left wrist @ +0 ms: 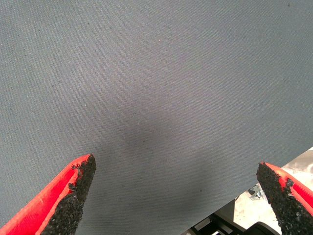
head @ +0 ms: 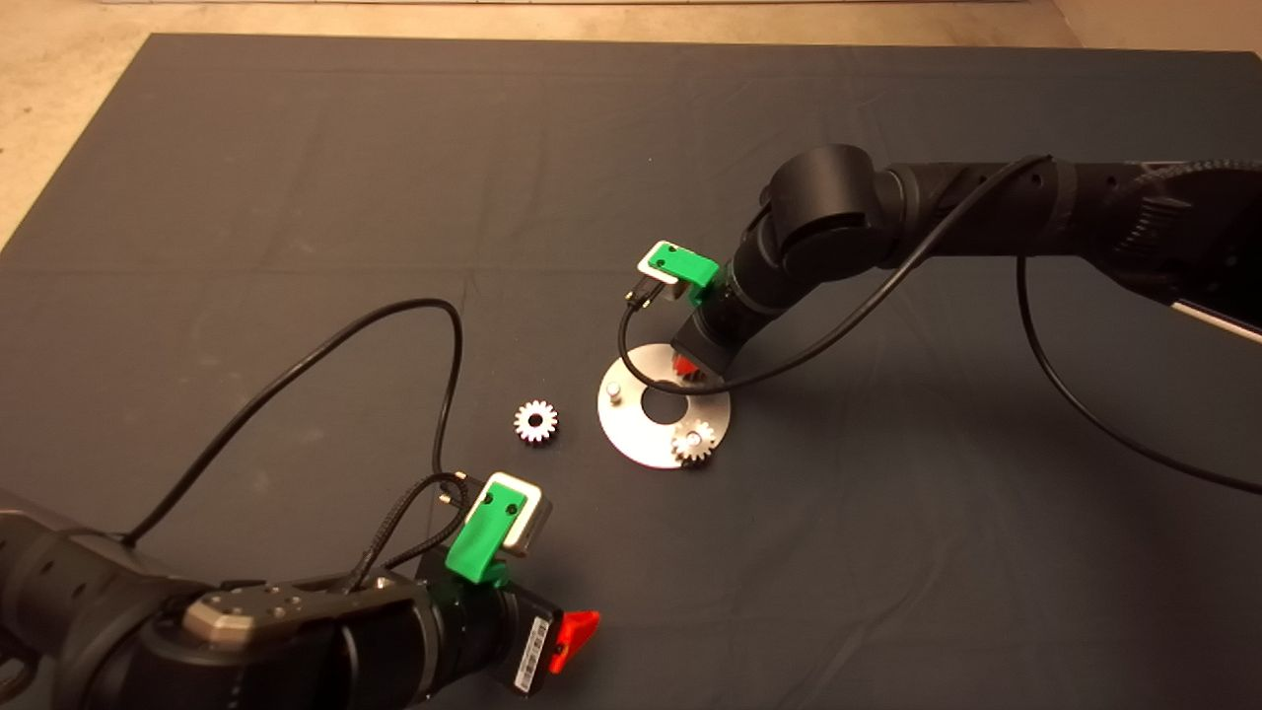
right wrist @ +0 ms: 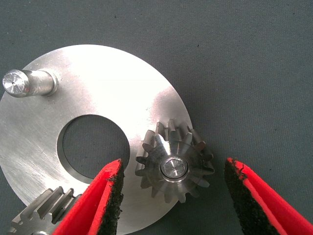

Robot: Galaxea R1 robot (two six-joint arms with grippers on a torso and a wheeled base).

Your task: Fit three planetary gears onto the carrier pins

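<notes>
In the head view, you are looking down at the dark mat (head: 296,197), where the silver disc (head: 636,434) is lying near the middle with one gear (head: 694,443) seated on a pin at its near edge and one bare pin (head: 614,392) standing at its left side. A bright silver gear (head: 535,422) is lying flat on the mat just left of the disc, apart from it. Your right gripper (head: 687,369) is reaching in from the right and hanging over the disc's far edge, while your left gripper (head: 572,634) is waiting at the lower left, well apart from the parts. In the left wrist view, your left gripper (left wrist: 176,196) is showing its fingers (left wrist: 73,191) spread wide over bare mat (left wrist: 156,73), holding nothing. In the right wrist view, your right gripper (right wrist: 171,196) is standing open with a finger (right wrist: 105,196) on either side of a grey gear (right wrist: 174,166) that is sitting on its pin on the disc (right wrist: 98,88); neither pad is touching the teeth. The bare pin (right wrist: 27,82) is standing at the disc's far rim, and part of another gear (right wrist: 41,215) is showing at the edge beside one finger.
</notes>
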